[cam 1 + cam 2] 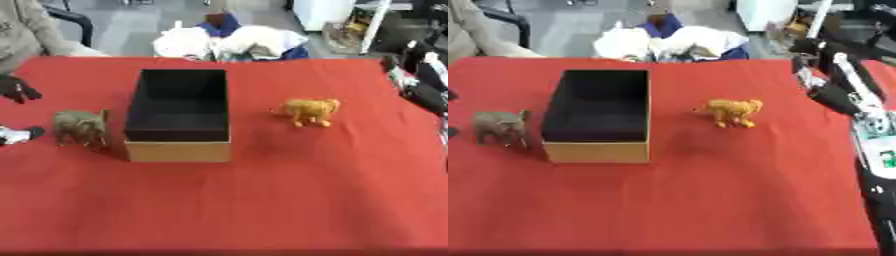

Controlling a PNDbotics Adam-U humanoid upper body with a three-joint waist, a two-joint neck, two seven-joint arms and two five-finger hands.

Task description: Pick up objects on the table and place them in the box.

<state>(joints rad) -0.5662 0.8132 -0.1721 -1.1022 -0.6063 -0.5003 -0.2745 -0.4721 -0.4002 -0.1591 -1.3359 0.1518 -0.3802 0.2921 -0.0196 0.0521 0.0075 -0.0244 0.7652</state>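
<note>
I'm looking down on a worktop (pixel 262 210) under a smooth red cloth, its near half bare fabric. Next comes the rectangular cardboard box (pixel 178 150), long axis running away from me, plain tan on the outside wall facing me and matte black inside; nothing shows in it. Just beside its near left corner stands a small olive-brown elephant figure (pixel 79 127), upright on its legs, dull and blocky, close to the box wall but I can't say whether it touches. At the left edge, level with that figure, I see my left hand (pixel 19 134), a black and pale shape only partly in the left eye view; I cannot tell how its fingers are set. To the right of the box, well apart from it, stands a small orange-yellow animal figure (pixel 731 112), four-legged, upright, side-on. On the right edge of the right eye view my right arm (pixel 859 105) comes in, black with silver and white parts; where its hand is, and how it's set, I cannot tell. Beyond the far edge lie crumpled white and blue cloths (pixel 232 42).
</note>
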